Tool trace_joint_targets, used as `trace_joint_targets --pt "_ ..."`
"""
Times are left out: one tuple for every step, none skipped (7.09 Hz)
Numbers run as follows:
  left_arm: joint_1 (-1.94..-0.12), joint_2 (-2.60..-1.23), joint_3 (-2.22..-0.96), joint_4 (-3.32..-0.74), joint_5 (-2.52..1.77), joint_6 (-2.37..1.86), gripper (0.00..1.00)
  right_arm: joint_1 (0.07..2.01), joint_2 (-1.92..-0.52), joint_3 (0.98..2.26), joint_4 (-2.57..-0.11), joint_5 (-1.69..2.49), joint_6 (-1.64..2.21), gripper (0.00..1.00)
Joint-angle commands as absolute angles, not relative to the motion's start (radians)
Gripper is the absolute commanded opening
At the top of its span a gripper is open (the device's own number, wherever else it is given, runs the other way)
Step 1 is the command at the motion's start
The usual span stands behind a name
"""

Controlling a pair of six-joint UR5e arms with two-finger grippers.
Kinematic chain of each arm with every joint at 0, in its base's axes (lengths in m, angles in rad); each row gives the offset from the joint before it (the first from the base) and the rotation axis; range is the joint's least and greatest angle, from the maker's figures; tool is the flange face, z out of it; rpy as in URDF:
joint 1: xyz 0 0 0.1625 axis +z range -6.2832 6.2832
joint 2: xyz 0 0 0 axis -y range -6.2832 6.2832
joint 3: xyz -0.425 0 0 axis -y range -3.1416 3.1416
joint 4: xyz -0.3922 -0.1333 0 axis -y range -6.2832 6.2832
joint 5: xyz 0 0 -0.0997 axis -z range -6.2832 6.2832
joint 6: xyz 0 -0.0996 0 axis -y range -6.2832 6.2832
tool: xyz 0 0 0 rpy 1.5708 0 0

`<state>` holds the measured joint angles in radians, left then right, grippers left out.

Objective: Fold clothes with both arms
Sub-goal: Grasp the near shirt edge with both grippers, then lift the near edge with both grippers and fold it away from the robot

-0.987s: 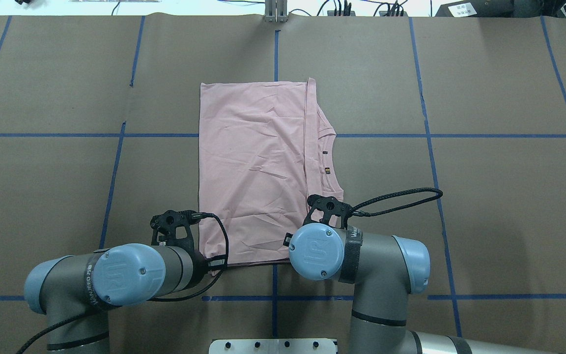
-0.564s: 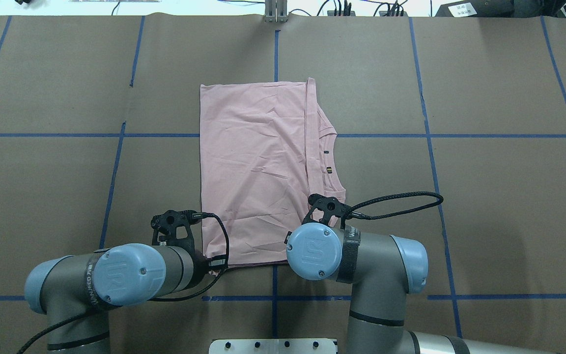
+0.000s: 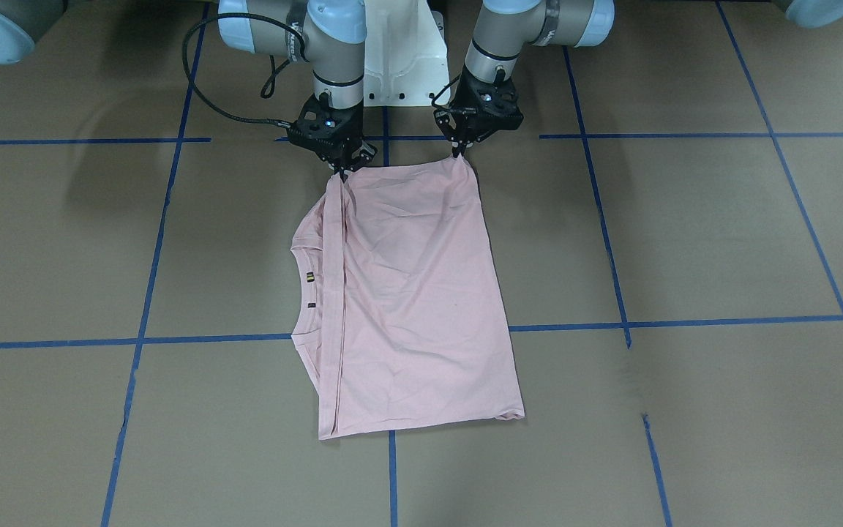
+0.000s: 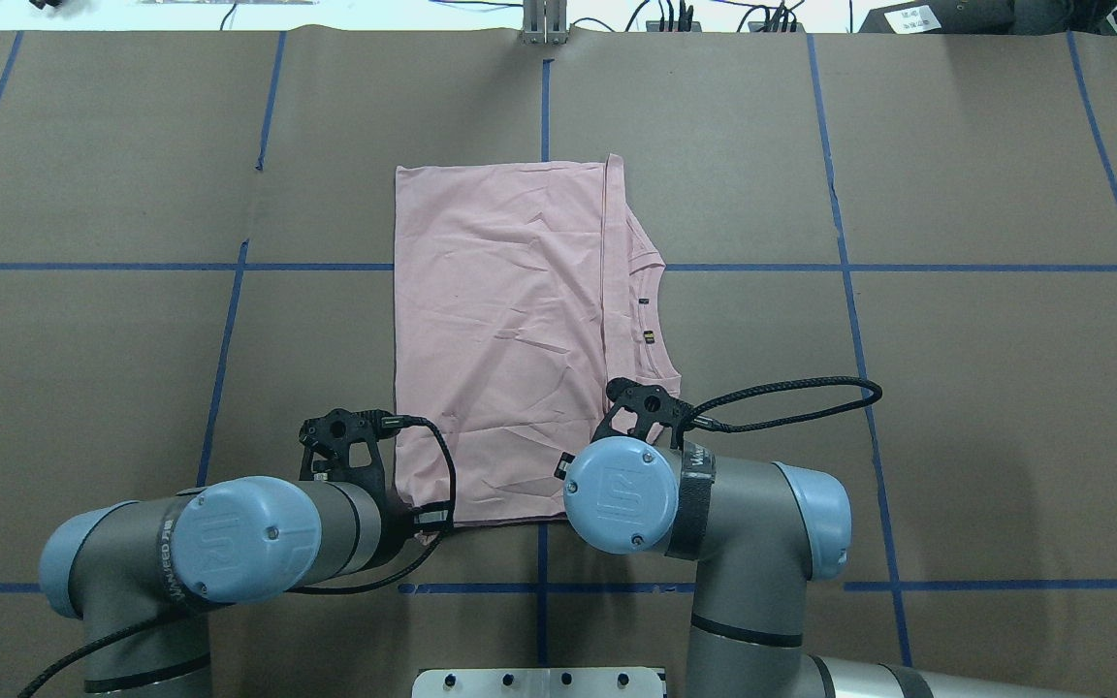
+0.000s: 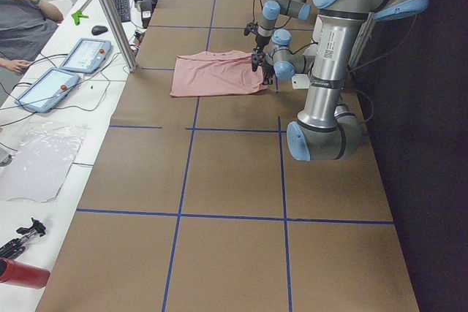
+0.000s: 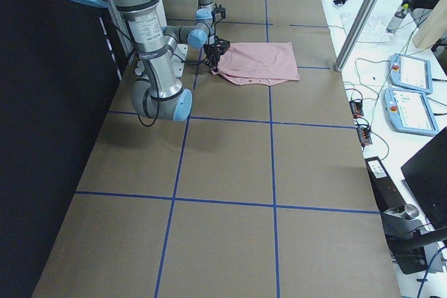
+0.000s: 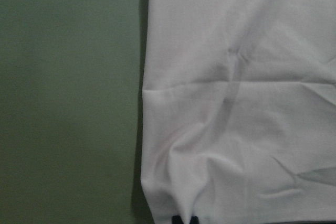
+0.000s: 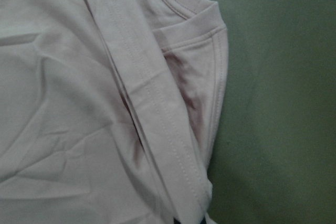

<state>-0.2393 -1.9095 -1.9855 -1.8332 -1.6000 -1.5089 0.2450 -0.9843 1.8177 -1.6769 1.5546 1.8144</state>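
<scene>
The folded pink T-shirt (image 3: 414,293) lies flat at the centre of the table (image 3: 685,241). The left gripper (image 3: 459,151) and the right gripper (image 3: 341,168) are each clamped on one corner of the shirt edge nearest the robot.

Even overhead light (wrist views soft)

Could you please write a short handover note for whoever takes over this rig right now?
The left gripper is shut on the T-shirt at its near left corner.
The right gripper is shut on the near right corner, on the collar side.
The T-shirt lies mid-table, with both held corners apparently slightly raised.
Done: folded to a rectangle, both corners gripped.
Left: probably carry the near edge over to the far edge, then release.
</scene>
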Motion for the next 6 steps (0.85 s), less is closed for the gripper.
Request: trace_joint_targets --pt "-0.259 -1.907 -2.135 -1.759 -1.623 -1.467 0.00 0.250 -0.994 1.996 -1.786 1.562 1.813 0.00" --pt "-0.273 -1.923 -2.222 -1.644 -1.676 -1.466 0.00 0.249 -0.986 2.132 -1.915 1.566 1.813 0.00" --pt "-0.278 -1.940 -2.308 -1.564 -1.705 -1.465 0.00 0.238 -0.989 2.251 -2.007 1.577 1.816 0.00" --pt "-0.281 -1.969 -2.372 -1.484 -1.727 -1.465 0.00 0.236 -0.982 2.307 -2.072 1.604 1.816 0.00" --pt "-0.290 -1.998 -2.379 -1.453 -1.738 -1.465 0.00 0.230 -0.989 2.300 -2.074 1.603 1.816 0.00" --pt "-0.298 -2.000 -2.358 -1.454 -1.727 -1.438 0.00 0.229 -0.992 2.269 -2.068 1.597 1.815 0.00"
